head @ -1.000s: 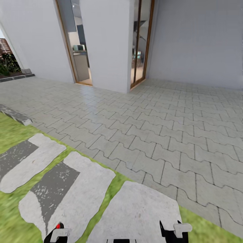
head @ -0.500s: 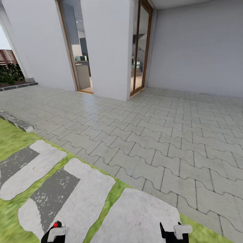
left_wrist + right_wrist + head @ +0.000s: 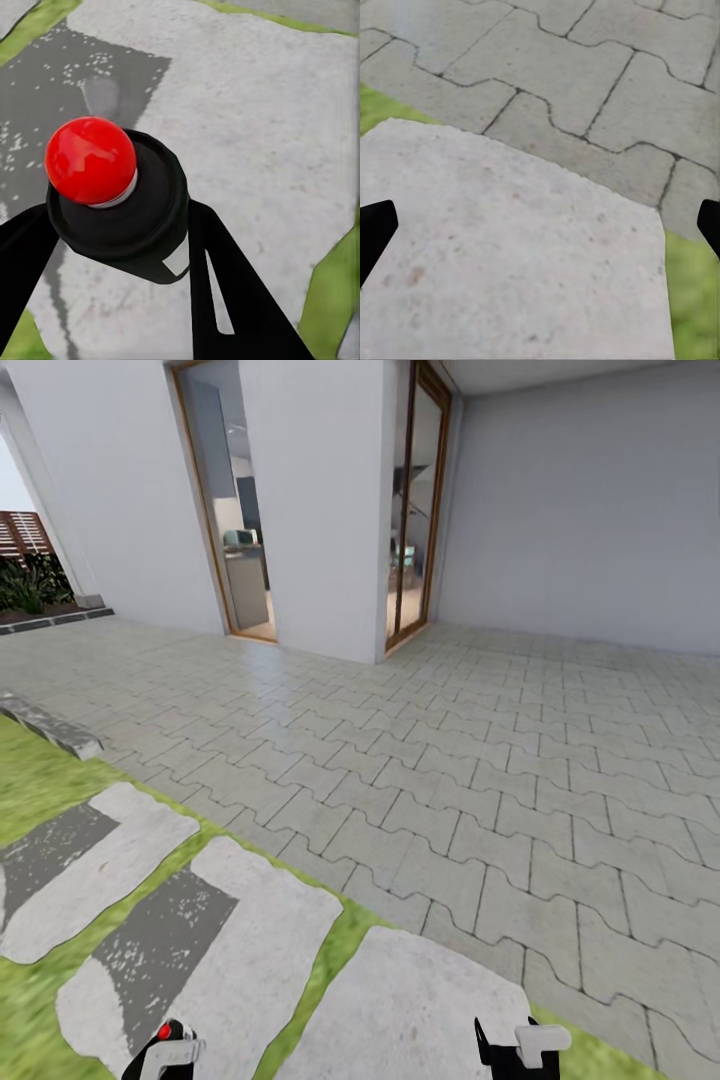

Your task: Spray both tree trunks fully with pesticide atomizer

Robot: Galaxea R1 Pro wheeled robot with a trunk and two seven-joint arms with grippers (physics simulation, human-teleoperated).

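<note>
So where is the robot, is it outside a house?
Probably yes: a patio beside a house. There are grey paving blocks, grass with stepping stones, and a glass door into a room.

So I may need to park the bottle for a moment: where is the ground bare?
Free: the stepping stone under the right gripper, grass beside it, and the paving up to the wall. Nothing is crowded.

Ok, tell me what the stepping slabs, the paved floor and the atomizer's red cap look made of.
Stepping slabs: likely rough stone or concrete; pale, speckled, matte.
Paved floor: probably concrete interlocking blocks; grey, dark zigzag joints, faint sheen.
Red cap on the atomizer in the left claw: seemingly glossy plastic; bright highlights.
</note>
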